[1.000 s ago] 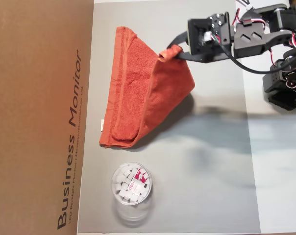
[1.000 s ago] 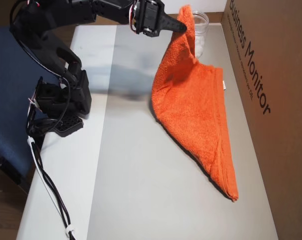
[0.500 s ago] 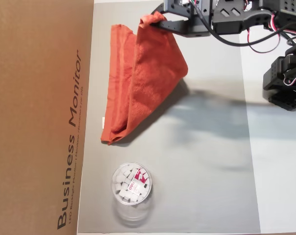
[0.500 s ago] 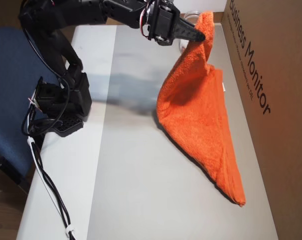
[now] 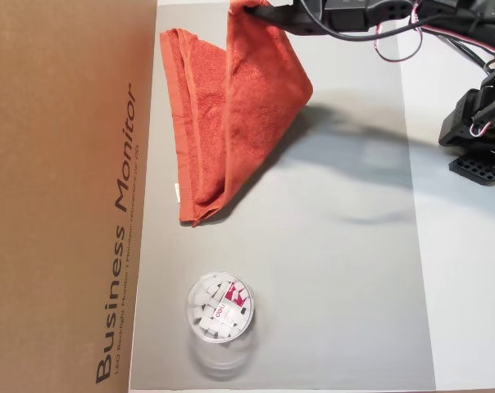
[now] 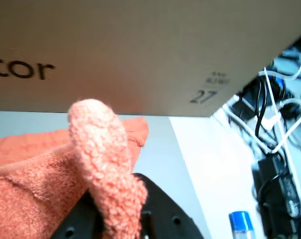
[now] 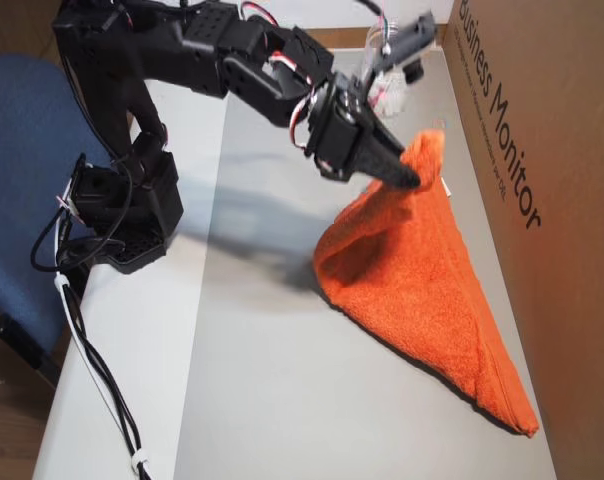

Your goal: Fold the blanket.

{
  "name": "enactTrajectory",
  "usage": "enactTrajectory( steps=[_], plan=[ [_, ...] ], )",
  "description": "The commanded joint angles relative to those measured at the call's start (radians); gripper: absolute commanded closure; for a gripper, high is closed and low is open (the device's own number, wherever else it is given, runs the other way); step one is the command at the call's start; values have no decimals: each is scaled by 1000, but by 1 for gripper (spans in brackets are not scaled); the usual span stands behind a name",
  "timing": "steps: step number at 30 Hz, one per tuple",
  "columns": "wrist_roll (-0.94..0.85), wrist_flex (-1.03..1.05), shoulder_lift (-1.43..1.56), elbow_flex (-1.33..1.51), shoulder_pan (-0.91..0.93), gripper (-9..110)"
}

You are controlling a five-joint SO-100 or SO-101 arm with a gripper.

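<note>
Overhead view: my pincer (image 7: 414,180), pinching the blanket (image 7: 422,290) corner, has carried it boxward; the fold is still open.

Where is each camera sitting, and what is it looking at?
An overhead view: high up, looking straight down on the grey mat, the blanket, a plastic cup and the cardboard box; the arm reaches in from the top right.
Wrist view: rides on the arm, looking past the hand toward the box; a blanket corner is pinched in the hand.
Another overhead view: above, tilted, from the opposite end; the whole arm and the hand show.
Shared: all show the blanket and the box.
</note>
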Motion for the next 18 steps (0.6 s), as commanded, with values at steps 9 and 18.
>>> enactTrajectory(
  steps=[9, 18],
  plan=[
    [26, -204, -100, -78, 28, 102],
    [29, -198, -221, -318, 55, 102]
  ],
)
